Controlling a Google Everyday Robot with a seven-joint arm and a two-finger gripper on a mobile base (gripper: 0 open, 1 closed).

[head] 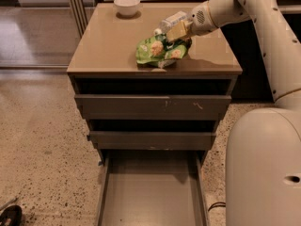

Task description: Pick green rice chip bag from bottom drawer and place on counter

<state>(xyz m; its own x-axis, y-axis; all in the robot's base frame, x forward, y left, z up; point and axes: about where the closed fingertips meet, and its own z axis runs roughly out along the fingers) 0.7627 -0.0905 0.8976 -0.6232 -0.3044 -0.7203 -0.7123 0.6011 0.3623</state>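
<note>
Handling first. Green rice chip bag [157,51] down on the table [103,46], right of centre and near the front edge, left end flat on the surface, upper right corner raised toward the jaws. Probably very light, soft and crinkly, with slick film and brittle chips inside. Calls for no hard squeeze across the belly. Best taken by a sealed edge or a corner, on the doubled film and away from the chips. Likely to settle without rolling once let go, though apt to slide a little on the glossy top.

Jaws just above that upper right corner of the bag, narrow, seemingly pinched on the film there. Arm [225,8] reaching in over the table from the right. Looks like the placing step, with only the release left.

Containers next. White bowl [127,4] at the back left of the table, well apart from the bag, contents not visible from this angle. Clear bottle [173,20] on its side just behind the jaws, fill impossible to judge. Two upper drawers [153,106] below the table top, fronts slightly out, insides dark. Bottom drawer [153,197] pulled far out at the foot of the cabinet, grey floor bare, nothing in it.
</note>
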